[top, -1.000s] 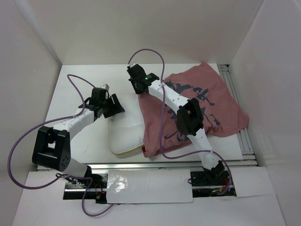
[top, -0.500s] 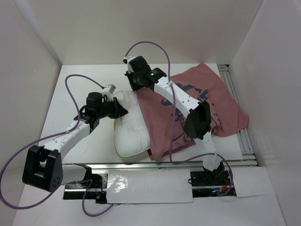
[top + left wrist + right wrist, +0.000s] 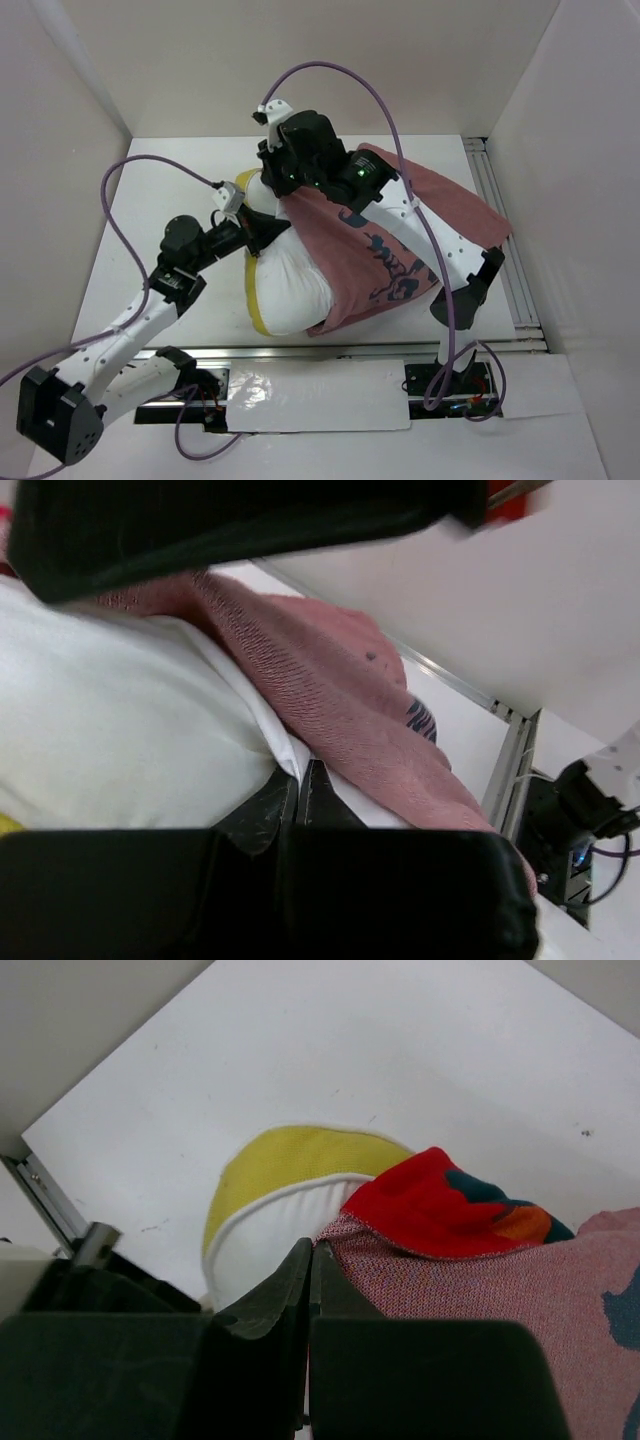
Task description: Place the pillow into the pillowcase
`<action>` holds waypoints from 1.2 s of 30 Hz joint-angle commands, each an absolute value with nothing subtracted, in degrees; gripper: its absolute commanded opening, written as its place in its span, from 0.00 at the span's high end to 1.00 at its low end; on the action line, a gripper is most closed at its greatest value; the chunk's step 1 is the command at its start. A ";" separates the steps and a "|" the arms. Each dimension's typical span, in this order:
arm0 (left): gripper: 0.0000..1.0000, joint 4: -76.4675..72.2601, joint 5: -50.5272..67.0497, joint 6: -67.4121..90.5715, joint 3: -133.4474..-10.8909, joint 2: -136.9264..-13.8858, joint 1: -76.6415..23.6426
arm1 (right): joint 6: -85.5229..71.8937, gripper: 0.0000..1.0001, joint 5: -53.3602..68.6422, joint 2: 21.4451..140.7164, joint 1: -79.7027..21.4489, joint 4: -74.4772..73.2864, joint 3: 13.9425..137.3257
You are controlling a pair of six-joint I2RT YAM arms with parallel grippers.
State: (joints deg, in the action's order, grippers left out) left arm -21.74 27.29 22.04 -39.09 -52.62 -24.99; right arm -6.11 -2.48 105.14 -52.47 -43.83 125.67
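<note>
The white pillow (image 3: 290,285) with its yellow edge stands partly lifted in the middle of the table, its right half under the pink-red pillowcase (image 3: 385,240). My left gripper (image 3: 270,233) is shut on a fold of the pillow's white cloth at its left side. In the left wrist view, the left gripper (image 3: 300,776) pinches the pillow (image 3: 120,730) just below the pillowcase (image 3: 330,680). My right gripper (image 3: 278,186) is above the pillow's far end. In the right wrist view, the right gripper (image 3: 311,1252) is shut on the pillowcase (image 3: 480,1280) hem, beside the pillow (image 3: 270,1225).
White walls close in the table on three sides. A metal rail (image 3: 497,200) runs along the right edge. Purple cables (image 3: 330,75) loop above both arms. A shiny white sheet (image 3: 310,395) lies between the arm bases at the near edge.
My left gripper closed on the pillow. Both arms rose and moved nearer, lifting pillow and pillowcase. The pillowcase's left edge was drawn left over the pillow.
</note>
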 commanded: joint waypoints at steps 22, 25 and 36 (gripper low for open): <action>0.03 -23.87 -3.15 31.99 -31.82 -69.53 -28.65 | -18.28 0.94 1.76 123.81 -46.05 -36.12 123.65; 0.00 -16.65 -4.66 31.99 -28.58 -63.04 -29.18 | -18.28 0.76 4.29 127.51 -45.01 -37.44 125.68; 0.00 -0.20 5.00 24.44 -24.70 -47.63 -34.26 | -14.15 0.09 -4.21 109.28 -45.00 -34.37 106.85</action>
